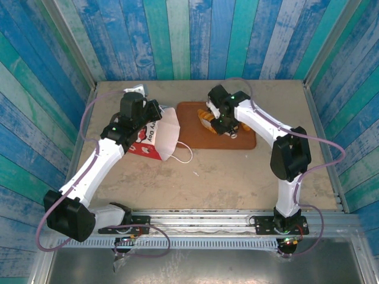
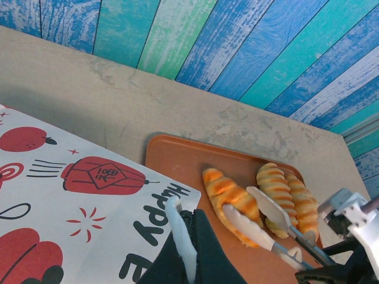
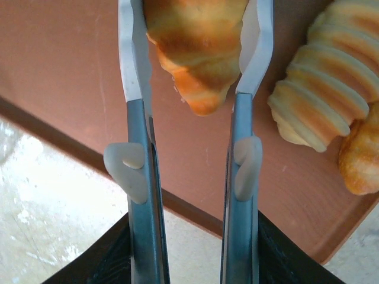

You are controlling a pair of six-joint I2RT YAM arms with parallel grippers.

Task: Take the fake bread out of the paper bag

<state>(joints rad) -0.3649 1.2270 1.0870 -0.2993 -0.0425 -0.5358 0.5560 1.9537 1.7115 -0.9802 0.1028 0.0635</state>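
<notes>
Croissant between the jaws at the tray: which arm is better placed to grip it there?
Right. The right gripper has its jaws either side of the croissant on the tray; the left gripper holds the paper bag by its rim beside the tray.

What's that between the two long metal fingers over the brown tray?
A striped orange-brown pastry, lying on the tray between the right gripper's open jaws; the right wrist view shows it best.
</notes>
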